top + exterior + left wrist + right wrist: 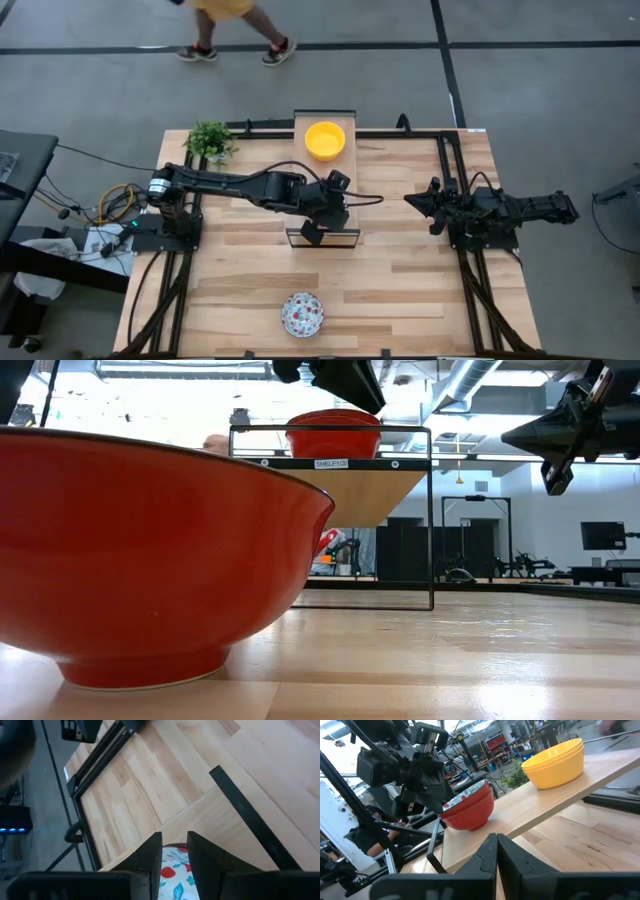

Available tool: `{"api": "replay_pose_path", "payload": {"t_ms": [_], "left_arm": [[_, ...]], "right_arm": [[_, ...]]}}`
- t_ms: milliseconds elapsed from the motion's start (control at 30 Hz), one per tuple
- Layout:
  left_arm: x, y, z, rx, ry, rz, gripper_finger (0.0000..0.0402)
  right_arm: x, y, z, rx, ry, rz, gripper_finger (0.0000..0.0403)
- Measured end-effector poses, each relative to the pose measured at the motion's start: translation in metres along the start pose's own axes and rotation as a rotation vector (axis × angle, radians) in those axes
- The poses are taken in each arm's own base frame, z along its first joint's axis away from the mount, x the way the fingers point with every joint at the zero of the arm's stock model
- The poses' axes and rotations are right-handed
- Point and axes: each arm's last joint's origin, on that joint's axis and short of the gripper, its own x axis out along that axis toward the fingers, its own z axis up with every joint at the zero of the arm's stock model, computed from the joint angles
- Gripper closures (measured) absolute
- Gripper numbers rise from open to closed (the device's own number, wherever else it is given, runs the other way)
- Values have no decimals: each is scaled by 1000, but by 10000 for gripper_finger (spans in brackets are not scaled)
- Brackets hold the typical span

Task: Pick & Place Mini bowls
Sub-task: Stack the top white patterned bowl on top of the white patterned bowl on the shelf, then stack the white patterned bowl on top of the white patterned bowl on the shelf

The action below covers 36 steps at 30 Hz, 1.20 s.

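A wooden shelf (347, 168) stands mid-table. A stack of yellow mini bowls (325, 140) (555, 760) sits on its far end. Nearer along it sits a floral mini bowl, red outside (470, 810) (333, 432), nested in another like it. My left gripper (328, 200) (175, 840) is at that bowl's rim, its fingers nearly together. One more floral bowl (302, 314) (150, 560) rests on its foot near the table's near edge. My right gripper (410, 203) (496, 837) hovers shut, right of the shelf, touching nothing. My left gripper has the top floral bowl by its rim (446, 802), slanting down from above on the table's left. The speckled inside (176, 870) shows between the two fingers. The bowl sits upright in the one beneath, on the shelf. The gripper body hides the exact contact.
A small potted plant (210, 140) stands at the table's far left corner. Black frame rails (452, 160) run along the table's sides and far edge. Bare wood lies between the shelf and the near bowl. A person's legs (240, 40) pass on the floor beyond the table.
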Motion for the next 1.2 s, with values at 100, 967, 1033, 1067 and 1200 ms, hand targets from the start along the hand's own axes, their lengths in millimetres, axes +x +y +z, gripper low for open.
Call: {"api": "replay_pose_path", "payload": {"t_ms": [100,967,1033,1067,1200], "left_arm": [[-4,3,0,-1,16,37,311],[-143,-92,14,-603,34,-345,311],[-136,-115,13,-564,85,-377,312],[-132,-128,11,-540,116,-391,312],[-117,-177,1,-430,198,-434,311]], "right_arm": [[0,0,0,0,0,0,403],[0,0,0,0,0,0,403],[0,0,0,0,0,0,403],[0,0,0,-1,1,0,403],[0,0,0,0,1,0,403]]}}
